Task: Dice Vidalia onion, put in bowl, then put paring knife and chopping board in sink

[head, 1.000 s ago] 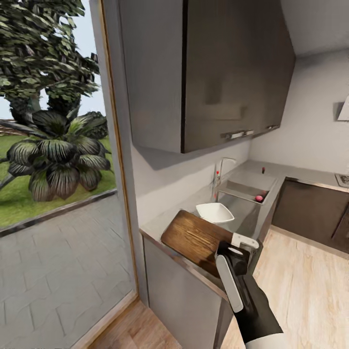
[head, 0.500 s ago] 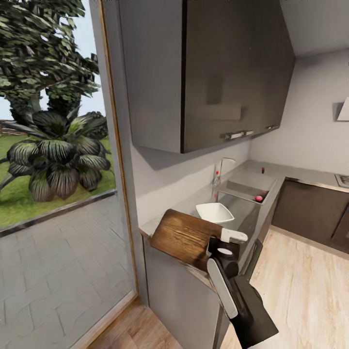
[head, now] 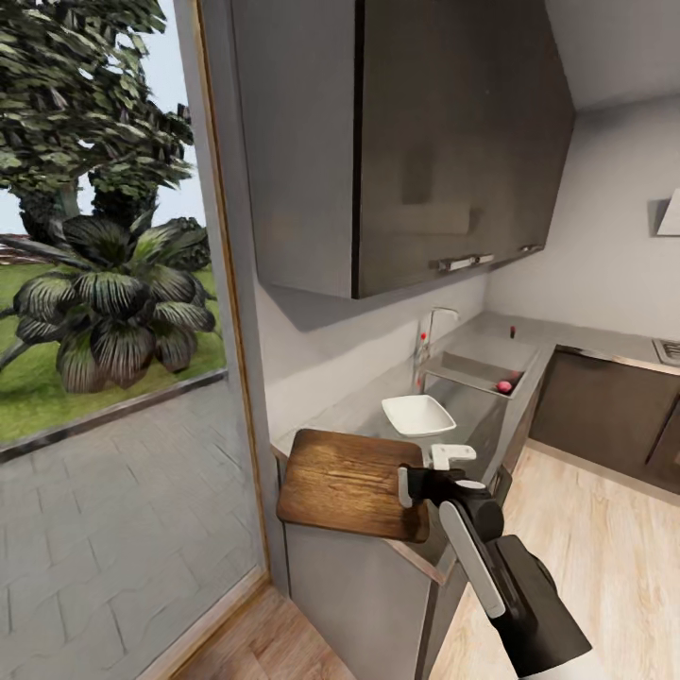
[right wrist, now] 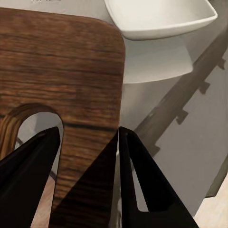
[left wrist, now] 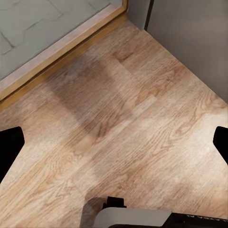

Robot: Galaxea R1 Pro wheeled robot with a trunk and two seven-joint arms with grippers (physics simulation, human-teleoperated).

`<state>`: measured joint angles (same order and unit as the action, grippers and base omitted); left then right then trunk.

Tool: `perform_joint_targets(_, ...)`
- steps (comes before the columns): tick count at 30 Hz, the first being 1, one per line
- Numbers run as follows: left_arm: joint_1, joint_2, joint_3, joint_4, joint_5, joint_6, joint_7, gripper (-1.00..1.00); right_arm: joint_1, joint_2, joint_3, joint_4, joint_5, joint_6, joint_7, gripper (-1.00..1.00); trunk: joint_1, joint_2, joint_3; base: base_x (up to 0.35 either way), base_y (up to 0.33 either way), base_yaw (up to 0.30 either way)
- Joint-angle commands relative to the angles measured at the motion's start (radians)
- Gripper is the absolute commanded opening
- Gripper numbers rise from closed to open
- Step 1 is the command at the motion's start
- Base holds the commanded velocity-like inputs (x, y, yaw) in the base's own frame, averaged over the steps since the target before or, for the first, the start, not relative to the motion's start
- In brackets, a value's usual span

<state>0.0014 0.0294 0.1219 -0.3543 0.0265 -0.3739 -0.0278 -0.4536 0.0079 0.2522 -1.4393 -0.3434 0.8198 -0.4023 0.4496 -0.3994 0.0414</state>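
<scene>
Right wrist view: right gripper (right wrist: pixel 85 142) jaws pinch the chopping board (right wrist: pixel 61 66) at its oval slot; dark brown grained wood, rounded corners, overhanging the grey tabletop (head: pixel 368 406) edge; white square bowl (head: pixel 418 414) just beyond; left wrist view: left jaws spread over wood-grain floor (left wrist: pixel 118 118); no legible writing.

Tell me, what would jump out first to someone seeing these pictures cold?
Probably the dark wooden chopping board, gripped at its slotted end by the right gripper and jutting out past the countertop's near end. Just behind it on the countertop sits a white square bowl. Further along, a small pinkish-red Vidalia onion lies in the sink, and a leafy garden shows through the glass at left.
</scene>
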Motion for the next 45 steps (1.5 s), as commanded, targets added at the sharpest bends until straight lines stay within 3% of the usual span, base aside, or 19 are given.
perform_joint_targets(1,0.000,0.000,0.002,0.000,0.003,-0.002,-0.003,1.00,0.000,-0.001,0.001,-0.001,-0.009,0.003,-0.009,-1.00,0.000,-0.001,0.000,0.000,0.000,0.000)
perform_joint_targets(18,0.000,0.000,0.001,0.000,0.003,-0.002,-0.003,1.00,0.000,-0.003,0.001,-0.005,-0.012,0.004,-0.004,-1.00,0.000,-0.001,0.000,0.000,-0.018,0.000)
perform_joint_targets(33,0.000,0.000,0.001,0.001,0.003,0.000,-0.001,1.00,0.000,0.000,0.002,-0.018,-0.014,0.005,-0.004,-1.00,0.000,-0.001,0.000,0.000,-0.302,0.005)
perform_joint_targets(45,0.000,0.000,0.001,0.001,0.003,0.000,-0.001,1.00,0.000,0.005,0.004,-0.018,-0.014,0.005,-0.004,-1.00,0.000,-0.001,-0.006,-0.001,-0.315,0.175)
